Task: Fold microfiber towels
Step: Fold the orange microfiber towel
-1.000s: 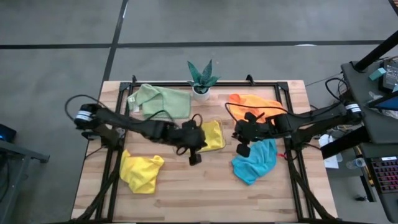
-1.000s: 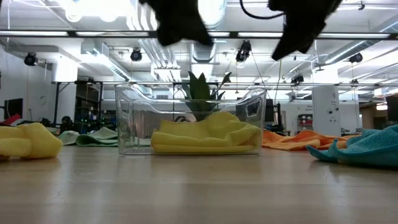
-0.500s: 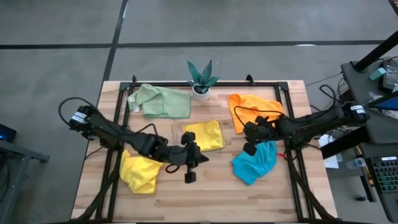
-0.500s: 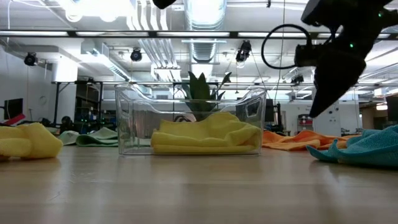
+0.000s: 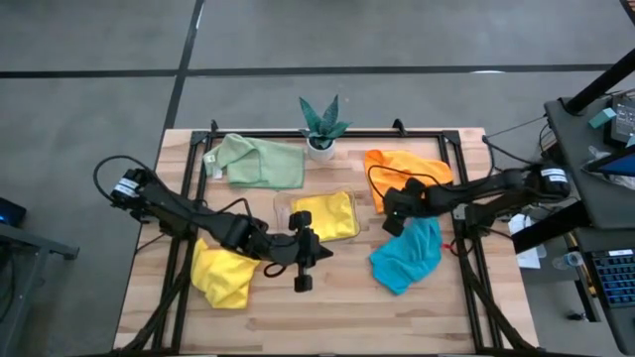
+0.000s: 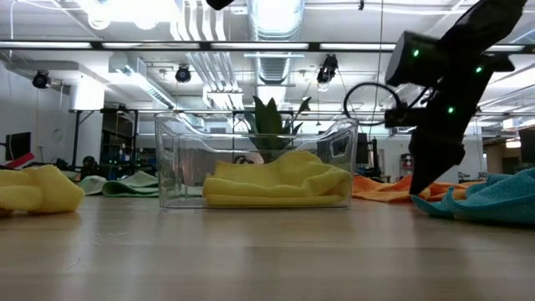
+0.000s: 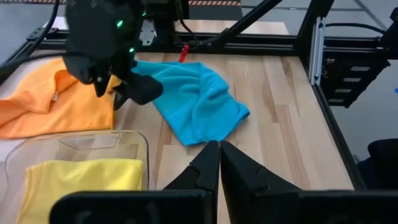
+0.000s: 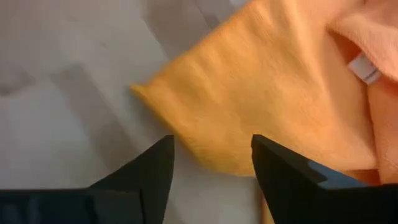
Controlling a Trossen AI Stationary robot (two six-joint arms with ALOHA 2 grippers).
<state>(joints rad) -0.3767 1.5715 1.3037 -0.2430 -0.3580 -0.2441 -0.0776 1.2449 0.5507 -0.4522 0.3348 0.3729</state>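
Note:
A folded yellow towel (image 5: 327, 216) lies in the clear tray (image 5: 283, 204). A crumpled yellow towel (image 5: 223, 275) lies at the near left, a pale green towel (image 5: 260, 162) at the far left, an orange towel (image 5: 402, 171) at the far right and a teal towel (image 5: 407, 256) near it. My left gripper (image 5: 302, 282) is shut and empty, above the table in front of the tray. My right gripper (image 5: 389, 224) is open and low over the orange towel's near left corner (image 8: 186, 106). Its fingers stand apart above that edge, and no touch shows.
A small potted plant (image 5: 320, 124) stands at the far edge, behind the tray. A black frame rail (image 5: 466, 198) runs along the table's right side. Bare wood lies along the near edge, between the crumpled yellow towel and the teal one.
My left gripper has gone from over the tray toward the table's near edge and then kept still. My right gripper has come down toward the table and shifted toward the far edge, onto the orange towel's near corner. The towels have not moved.

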